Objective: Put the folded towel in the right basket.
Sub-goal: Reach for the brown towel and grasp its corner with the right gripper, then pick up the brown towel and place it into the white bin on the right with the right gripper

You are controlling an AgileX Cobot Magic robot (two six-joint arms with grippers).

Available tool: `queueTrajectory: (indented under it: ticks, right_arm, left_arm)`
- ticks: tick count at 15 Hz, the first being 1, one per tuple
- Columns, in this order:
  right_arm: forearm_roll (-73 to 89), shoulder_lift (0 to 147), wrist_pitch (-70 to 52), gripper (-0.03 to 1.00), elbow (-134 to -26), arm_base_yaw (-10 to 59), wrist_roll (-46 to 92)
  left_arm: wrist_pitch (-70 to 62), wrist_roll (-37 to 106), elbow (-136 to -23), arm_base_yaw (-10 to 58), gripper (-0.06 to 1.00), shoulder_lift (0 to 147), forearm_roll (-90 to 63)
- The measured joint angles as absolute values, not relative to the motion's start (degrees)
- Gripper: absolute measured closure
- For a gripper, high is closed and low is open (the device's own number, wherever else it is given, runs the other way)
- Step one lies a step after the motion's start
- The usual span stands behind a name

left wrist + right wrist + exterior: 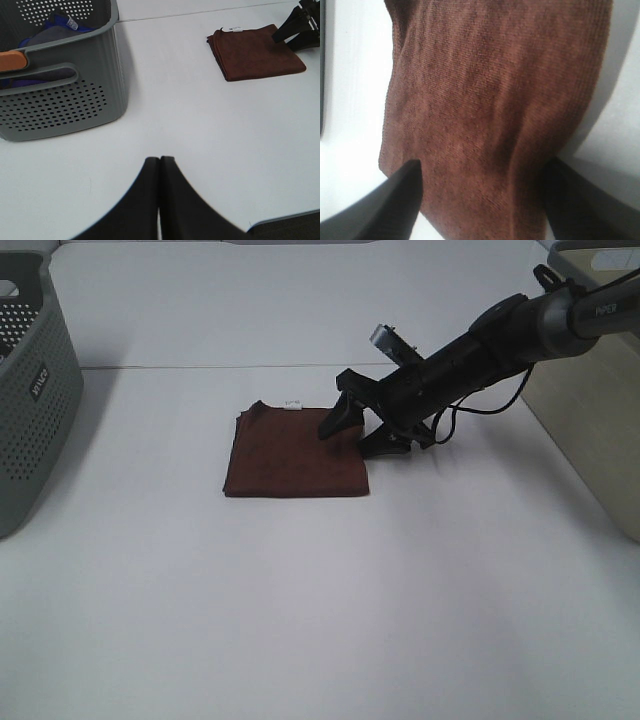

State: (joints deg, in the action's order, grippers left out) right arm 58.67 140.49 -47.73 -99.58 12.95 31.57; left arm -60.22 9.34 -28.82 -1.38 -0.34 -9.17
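The folded brown towel (290, 455) lies flat on the white table, near the middle; it also shows in the left wrist view (257, 55). My right gripper (350, 440) is open and low at the towel's right edge, one finger over the towel and one just off its right side. In the right wrist view the towel (495, 90) fills the space between the two spread fingers (395, 205). The beige right basket (590, 390) stands at the right edge of the table. My left gripper (160, 162) is shut and empty, far from the towel.
A grey perforated basket (30, 390) stands at the left edge; in the left wrist view it (65, 100) holds blue and orange items. A white tag (292, 406) sits at the towel's far edge.
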Motion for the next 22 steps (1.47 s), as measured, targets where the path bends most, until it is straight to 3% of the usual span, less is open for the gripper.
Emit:
queueTrajectory:
  ticks: [5, 7, 10, 11, 22]
  right_arm:
    - [62.91, 142.04, -48.24, 0.36, -99.87, 14.67, 31.51]
    - [62.4, 142.27, -47.78, 0.52, -99.87, 14.67, 31.23]
    - [61.65, 142.67, -47.61, 0.9, -99.87, 14.67, 30.71]
    - [61.65, 142.67, -47.61, 0.94, -99.87, 14.67, 30.14]
    - [63.43, 136.54, -51.11, 0.95, -99.75, 14.67, 29.85]
  left_arm:
    - [-60.22, 9.34, -28.82, -1.38, 0.94, -0.34, -9.17]
    - [-60.22, 9.34, -28.82, -1.38, 0.94, -0.34, -9.17]
    - [-60.22, 9.34, -28.82, -1.38, 0.94, -0.34, -9.17]
    - [-60.22, 9.34, -28.82, -1.38, 0.94, -0.34, -9.17]
    - [-60.22, 9.34, -28.82, -1.38, 0.94, -0.34, -9.17]
